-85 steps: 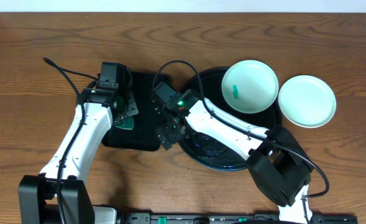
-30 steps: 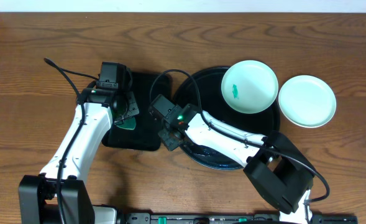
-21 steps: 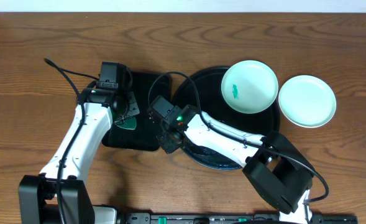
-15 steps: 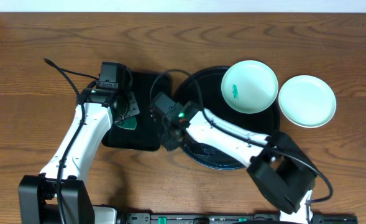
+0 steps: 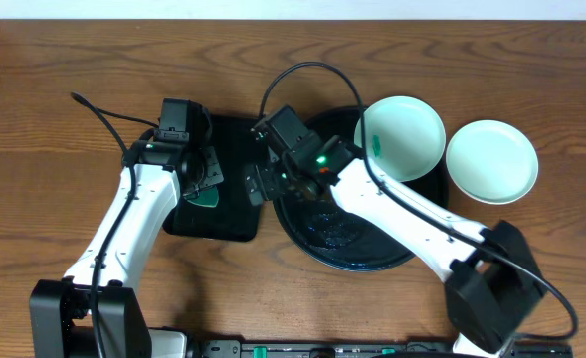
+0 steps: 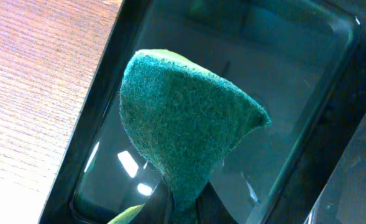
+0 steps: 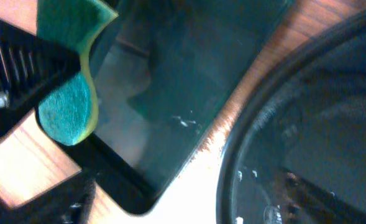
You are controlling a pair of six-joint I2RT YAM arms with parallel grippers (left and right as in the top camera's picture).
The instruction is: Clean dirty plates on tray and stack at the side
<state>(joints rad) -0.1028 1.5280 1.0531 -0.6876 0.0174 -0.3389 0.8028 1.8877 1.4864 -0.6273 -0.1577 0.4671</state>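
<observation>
A pale mint plate (image 5: 400, 137) with a small teal smear lies on the far right part of the round black tray (image 5: 352, 239). A second pale mint plate (image 5: 491, 161) lies on the table right of the tray. A third plate is out of view. My left gripper (image 5: 199, 185) is shut on a green sponge (image 5: 204, 196) and holds it over the rectangular black tray (image 5: 228, 224). In the left wrist view the sponge (image 6: 189, 118) rises from the jaws (image 6: 186, 211). My right gripper (image 5: 256, 186) hangs empty and looks open between the two trays.
The right wrist view shows the rectangular tray (image 7: 189, 81), the round tray's rim (image 7: 232, 162), a strip of bare wood between them, and the sponge (image 7: 64, 112) at the left. Arm cables loop over the far side of the trays.
My right arm has swung toward the far side; its gripper moved from the round tray's front-left edge up along the gap between the trays. The left arm and both plates have not moved.
</observation>
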